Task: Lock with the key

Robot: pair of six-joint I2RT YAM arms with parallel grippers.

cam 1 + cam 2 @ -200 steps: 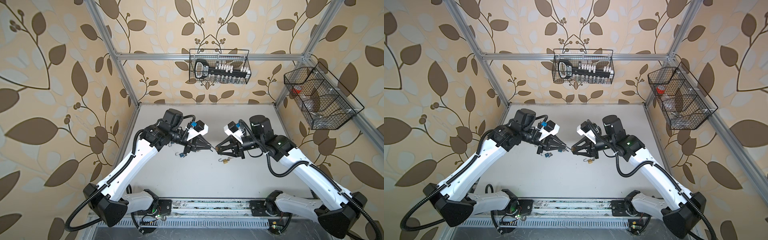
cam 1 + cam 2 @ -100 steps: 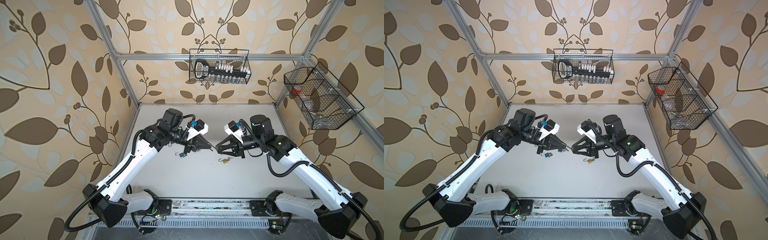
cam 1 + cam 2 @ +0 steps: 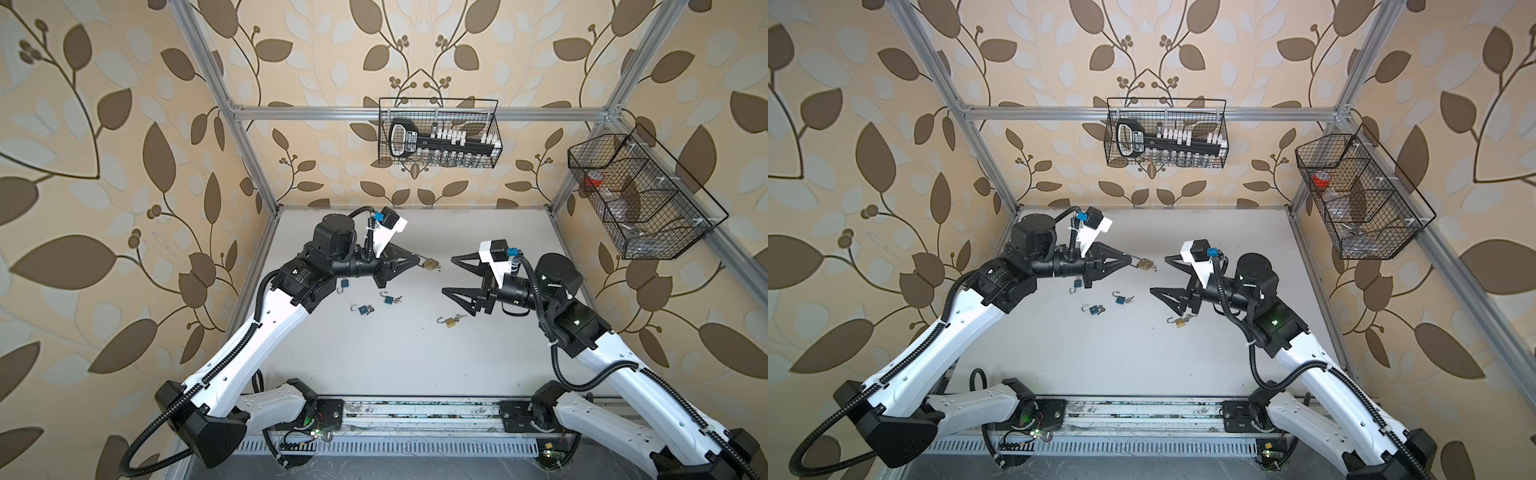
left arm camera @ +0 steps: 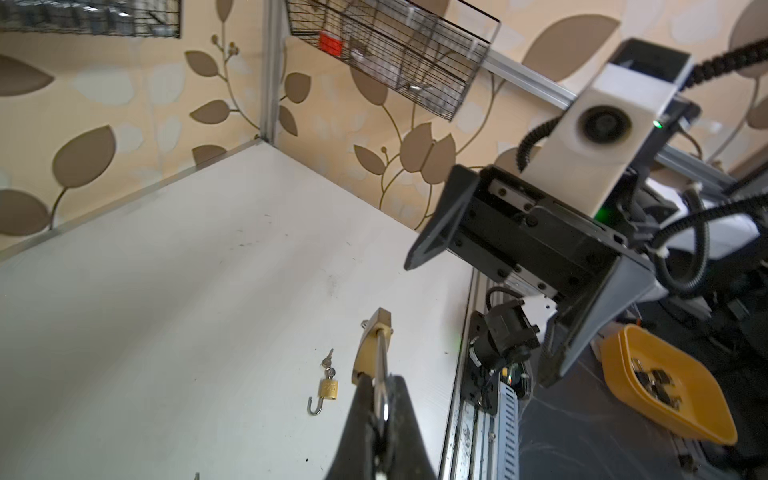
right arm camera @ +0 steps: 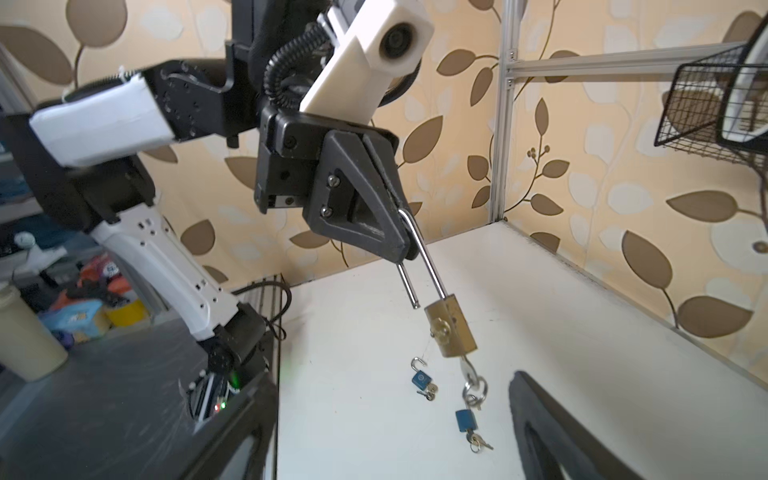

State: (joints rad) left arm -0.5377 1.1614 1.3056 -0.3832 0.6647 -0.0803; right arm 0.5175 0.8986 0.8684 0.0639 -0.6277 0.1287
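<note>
Our right gripper (image 3: 449, 274) now backs away, jaws spread wide and empty; our left gripper (image 5: 405, 249) stays clamped on the padlock (image 5: 451, 330) by its shackle (image 5: 424, 254), not yet snapped home.

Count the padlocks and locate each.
5. One brass padlock hangs from the left gripper. Three blue padlocks lie on the table near that gripper. A second brass padlock lies near the open right gripper. Arms might hide more.
</note>
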